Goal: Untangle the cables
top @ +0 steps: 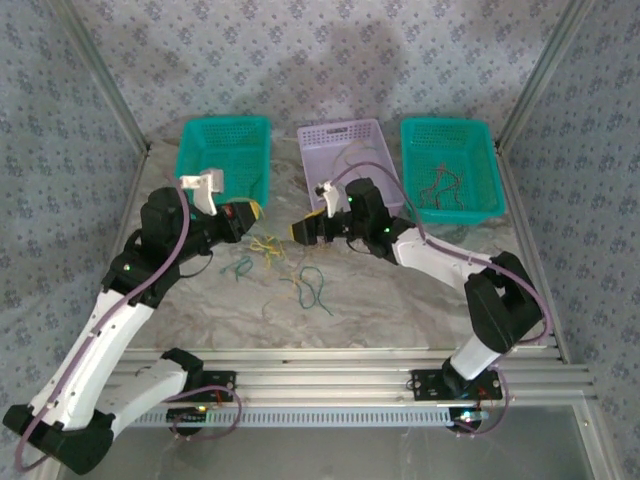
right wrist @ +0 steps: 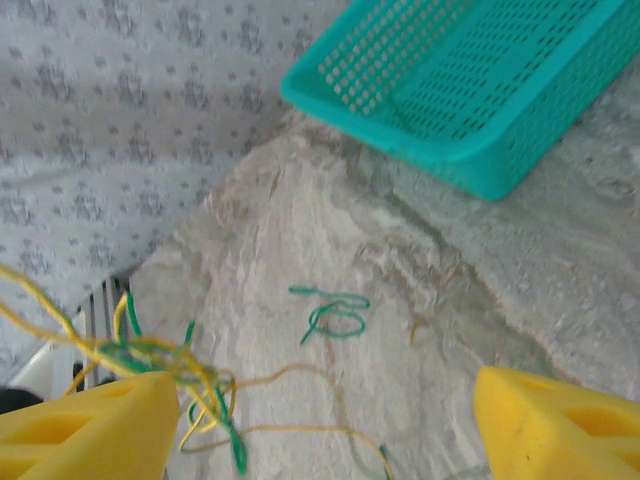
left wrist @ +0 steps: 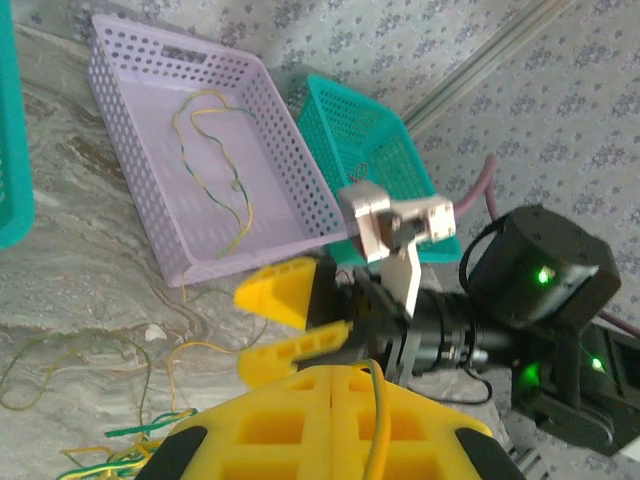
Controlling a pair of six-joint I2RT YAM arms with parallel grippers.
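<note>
Cables lie loose mid-table: a green strand (top: pixel 240 267) and a longer green one (top: pixel 315 290). My left gripper (top: pixel 250 212) holds up a yellow-green tangle; in the left wrist view its yellow fingers (left wrist: pixel 333 372) are pressed together, and a yellow-green cable (left wrist: pixel 378 420) runs back over one finger from the tips. My right gripper (top: pixel 303 232) faces it from the right, jaws open (left wrist: pixel 285 322). In the right wrist view the gripper (right wrist: pixel 325 440) stands wide; the tangle (right wrist: pixel 170 370) hangs against its left finger, strands rising up-left. A green cable (right wrist: pixel 335 312) lies beyond.
Three baskets line the back: a teal basket (top: pixel 190 150) at left, a purple basket (top: pixel 345 135) in the middle holding a yellow-green wire (left wrist: pixel 225 160), and a teal basket (top: pixel 490 165) at right with red wires (top: pixel 440 190). Patterned walls enclose the table.
</note>
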